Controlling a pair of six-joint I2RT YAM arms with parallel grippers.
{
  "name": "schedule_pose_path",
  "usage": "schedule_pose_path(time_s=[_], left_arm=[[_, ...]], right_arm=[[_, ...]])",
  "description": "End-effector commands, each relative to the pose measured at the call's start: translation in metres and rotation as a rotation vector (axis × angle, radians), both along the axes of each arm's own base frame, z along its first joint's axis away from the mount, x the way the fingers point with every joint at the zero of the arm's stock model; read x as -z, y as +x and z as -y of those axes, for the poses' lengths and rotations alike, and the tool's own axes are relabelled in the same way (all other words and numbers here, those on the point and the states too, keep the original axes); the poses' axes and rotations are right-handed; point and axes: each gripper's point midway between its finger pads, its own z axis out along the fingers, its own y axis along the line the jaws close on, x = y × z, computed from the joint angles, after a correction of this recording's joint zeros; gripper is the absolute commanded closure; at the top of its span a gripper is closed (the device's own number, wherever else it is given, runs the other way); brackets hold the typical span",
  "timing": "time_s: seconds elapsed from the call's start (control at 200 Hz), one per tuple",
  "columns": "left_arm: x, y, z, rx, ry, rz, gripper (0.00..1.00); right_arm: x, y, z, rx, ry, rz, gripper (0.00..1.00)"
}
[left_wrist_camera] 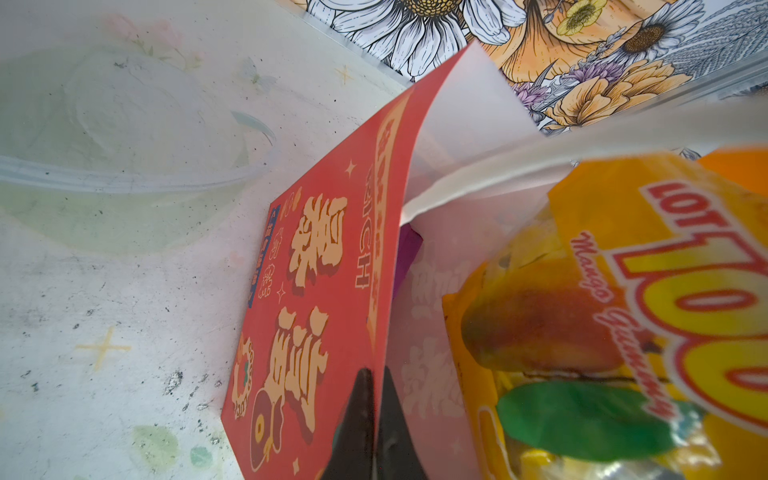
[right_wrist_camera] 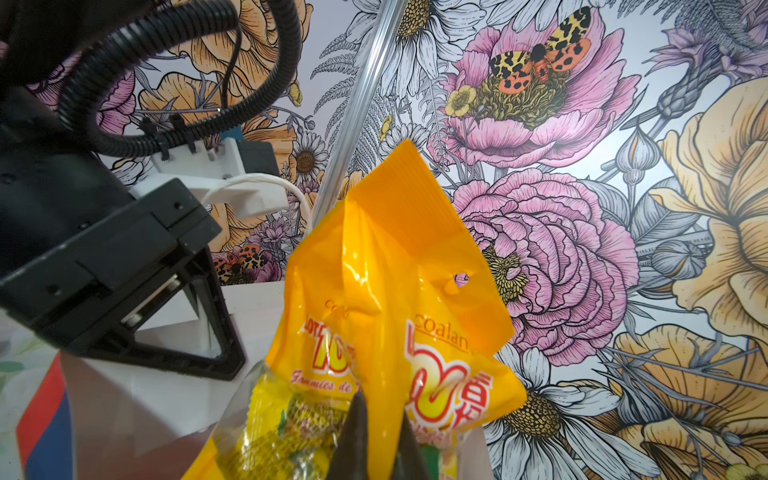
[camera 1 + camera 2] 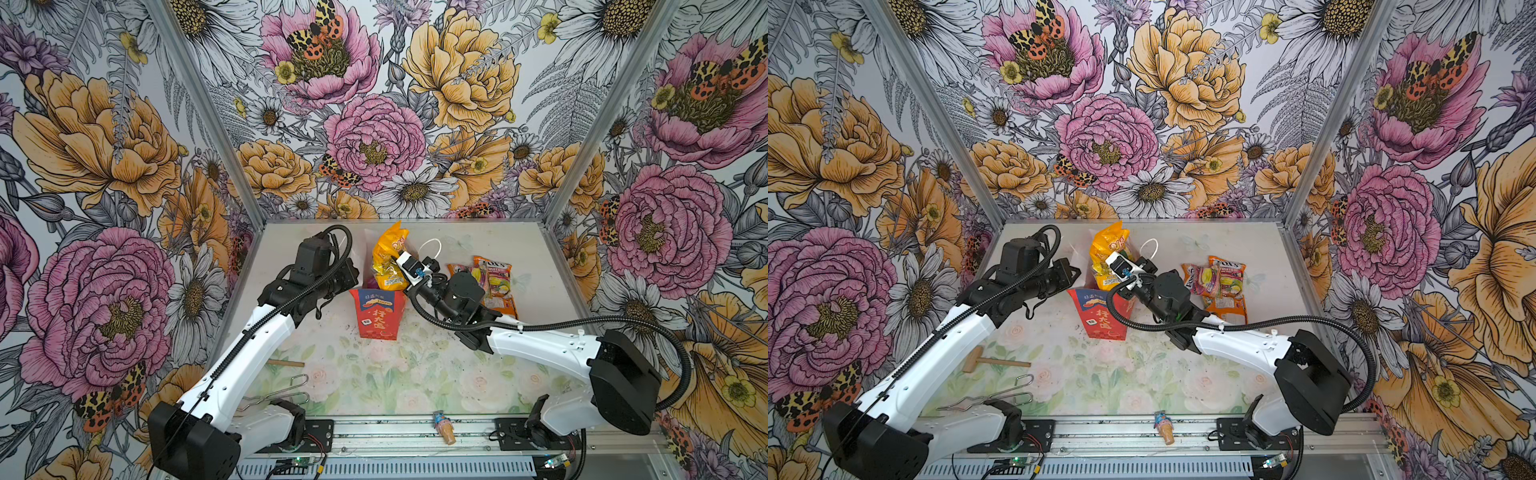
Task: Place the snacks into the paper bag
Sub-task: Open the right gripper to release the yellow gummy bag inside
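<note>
Bag [image 3: 376,316] rim pinched by left tool [image 1: 376,399]; right tool [image 2: 380,411] clamps yellow packet [image 2: 395,257], seemingly half-inside.

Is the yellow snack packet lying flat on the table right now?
No, the yellow packet stands upright at the mouth of the paper bag, pinched by the right tool.

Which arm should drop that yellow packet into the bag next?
Right: the right gripper pinches the yellow packet at the paper bag, while the left gripper holds the bag's wall.

The left arm [image 3: 232,361] and right arm [image 3: 540,345] are clad in white shells with black joints; ribbed black hoses [image 2: 291,54] are strapped alongside.
</note>
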Motion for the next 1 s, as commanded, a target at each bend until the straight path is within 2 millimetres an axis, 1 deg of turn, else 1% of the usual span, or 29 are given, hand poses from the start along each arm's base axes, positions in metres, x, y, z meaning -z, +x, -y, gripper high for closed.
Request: schedule_pose_path(time_s=[0.0, 0.265, 0.3, 0.345, 0.37, 0.52, 0.816, 0.996], left_arm=[[-0.007, 0.0066, 0.0013, -0.01, -0.018, 0.035, 1.0], [-0.0065, 0.0073, 0.0007, -0.013, -0.016, 0.033, 1.0], [-0.0066, 0.0073, 0.0012, -0.013, -0.017, 0.033, 1.0], [-0.0068, 0.0077, 0.0011, -0.014, -0.017, 0.033, 1.0], [-0.0068, 0.0075, 0.0017, -0.012, -0.018, 0.033, 1.0], [-0.0071, 0.0085, 0.0019, -0.012, -0.017, 0.033, 1.0], [-0.0072, 0.0096, 0.0032, -0.01, -0.017, 0.031, 1.0], [-0.0049, 0.0094, 0.0011, -0.017, -0.008, 0.03, 1.0]], right_arm=[[-0.0553, -0.0155, 0.0146, 0.009, 0.113, 0.122, 0.98], [-0.0547, -0.0207, 0.0146, 0.006, 0.097, 0.131, 0.97], [-0.0539, -0.0211, 0.0148, 0.006, 0.095, 0.131, 0.94], [-0.0533, -0.0223, 0.0148, 0.003, 0.093, 0.133, 0.84], [-0.0526, -0.023, 0.0143, 0.001, 0.089, 0.134, 0.8], [-0.0507, -0.0233, 0.0139, 0.002, 0.082, 0.134, 0.69], [-0.0517, -0.0232, 0.0147, 0.009, 0.079, 0.141, 0.59], [-0.0594, -0.024, 0.0214, 0.028, 0.103, 0.138, 0.56]])
